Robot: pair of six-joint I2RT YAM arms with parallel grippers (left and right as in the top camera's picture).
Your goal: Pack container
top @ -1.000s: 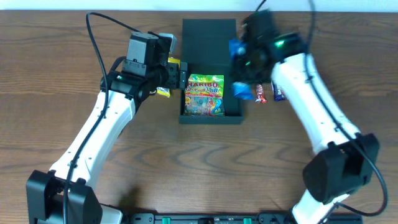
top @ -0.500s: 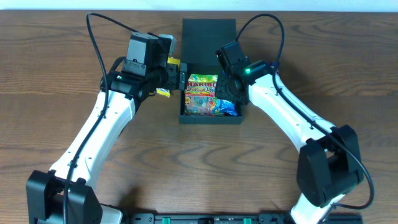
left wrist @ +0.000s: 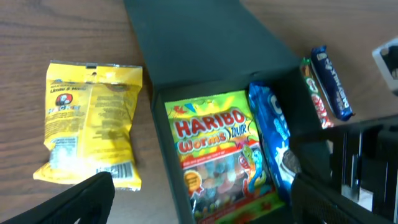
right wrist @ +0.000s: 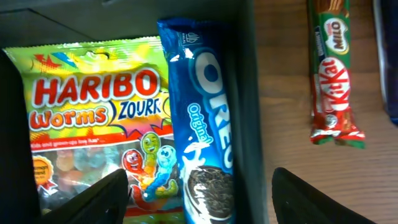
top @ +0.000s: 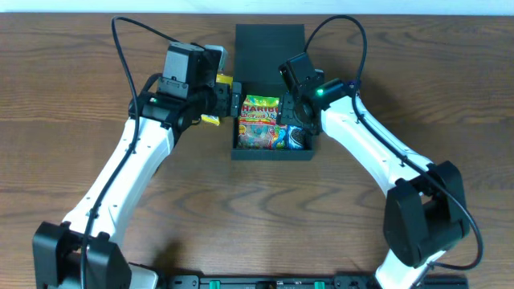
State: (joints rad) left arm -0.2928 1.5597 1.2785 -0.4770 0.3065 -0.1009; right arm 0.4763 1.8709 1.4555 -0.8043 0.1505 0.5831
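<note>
While the right gripper (right wrist: 199,180) hangs spread over the container (right wrist: 242,74), the Oreo pack (right wrist: 202,124) is cut off

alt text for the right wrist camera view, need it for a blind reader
A blue Oreo cookie packet lies beside a green and yellow Haribo Worms gummy bag inside the dark square container, seen from above between the fingers of the open right gripper. A red and green KitKat Milo bar lies outside on the brown wooden table.
</note>
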